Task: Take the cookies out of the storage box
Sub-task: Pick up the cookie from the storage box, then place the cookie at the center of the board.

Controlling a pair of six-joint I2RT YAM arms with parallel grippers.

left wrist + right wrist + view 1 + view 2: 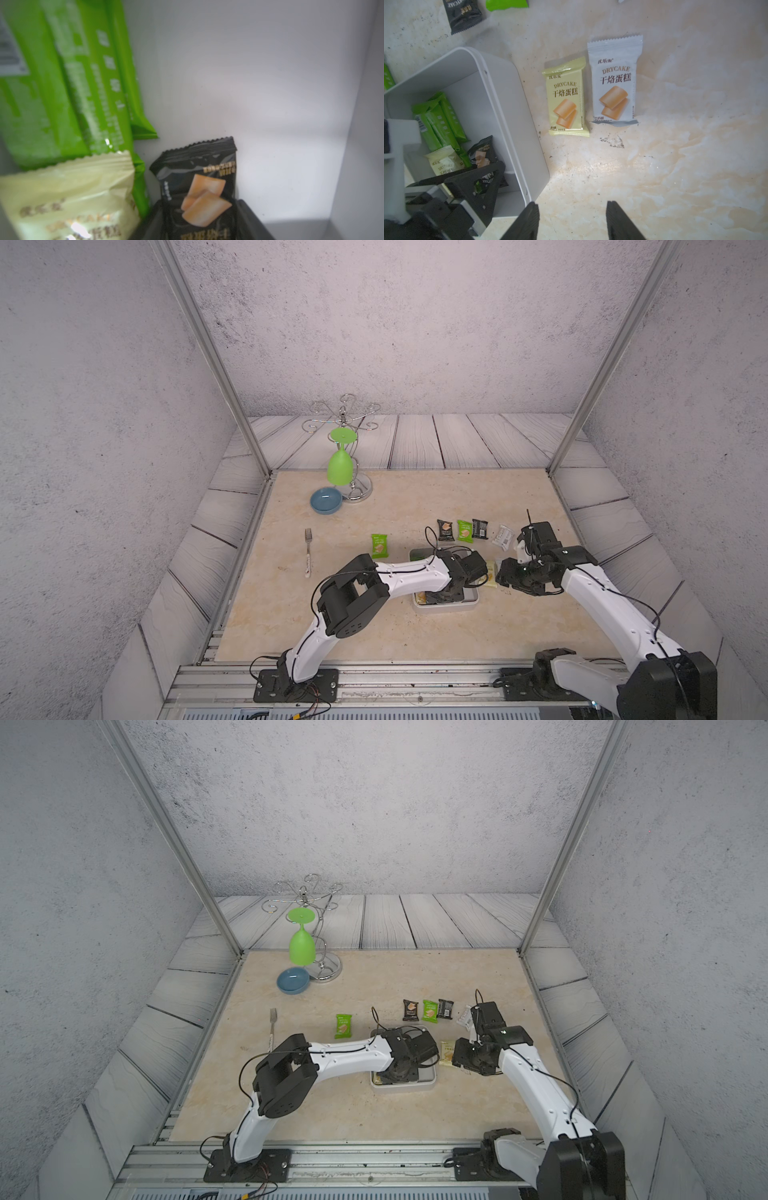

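Note:
The white storage box (pixel 500 104) sits mid-table, seen in both top views (pixel 469 600). My left gripper (pixel 199 207) reaches down into it and is closing on a black cookie packet (pixel 199 176). Green packets (pixel 62 83) and a pale yellow one (pixel 68 197) lie beside it in the box. Just right of the box my right gripper (pixel 572 205) hovers open over bare table, holding nothing. A pale yellow packet (pixel 566 97) and a white packet (pixel 614 81) lie on the table ahead of it. Several more cookies (pixel 464 530) lie behind the box, and a green one (pixel 379 546) to its left.
A fork (pixel 308 551) lies on the left of the table. A blue dish (pixel 326 500) and a wire rack holding a hanging green glass (pixel 340 466) stand at the back left. Metal frame posts rise at the table's back corners.

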